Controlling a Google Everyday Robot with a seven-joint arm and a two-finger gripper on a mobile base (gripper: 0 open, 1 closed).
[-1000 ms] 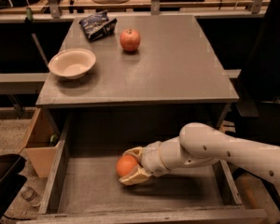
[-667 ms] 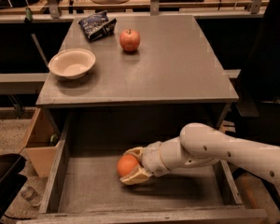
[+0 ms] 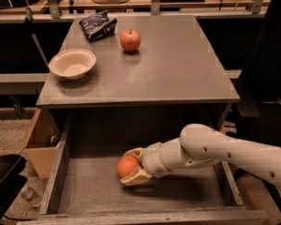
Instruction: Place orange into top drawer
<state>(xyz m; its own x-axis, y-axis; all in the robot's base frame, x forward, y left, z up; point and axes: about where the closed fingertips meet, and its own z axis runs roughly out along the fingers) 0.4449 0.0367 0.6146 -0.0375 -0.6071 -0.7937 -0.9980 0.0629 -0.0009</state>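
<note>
Orange (image 3: 127, 165) is the colour that stands out in the camera view: a smooth, round fruit, evenly bright, with no stem or blemish that I can see. It sits between the two pale fingers (image 3: 133, 179) of my gripper (image 3: 130, 167), one curving over its top and the other tucked under it, but the jaws are opening around the fruit, parted by more than its width. My gripper is inside the top drawer (image 3: 182, 193), low over the flat grey bottom and a little left of the middle. I cannot tell whether the orange touches the floor. My white arm (image 3: 225, 151) reaches in from the right, crossing the drawer's right wall. The drawer is pulled out wide beneath the grey table (image 3: 178, 74). On the tabletop, well apart from the orange, a reddish apple (image 3: 130, 40) with a stem stands near the back, a dark snack bag (image 3: 98, 25) lies just left of it, and a cream bowl (image 3: 72, 63) sits near the left edge. A cardboard box (image 3: 37, 144) stands on the floor to the left of the drawer.
</note>
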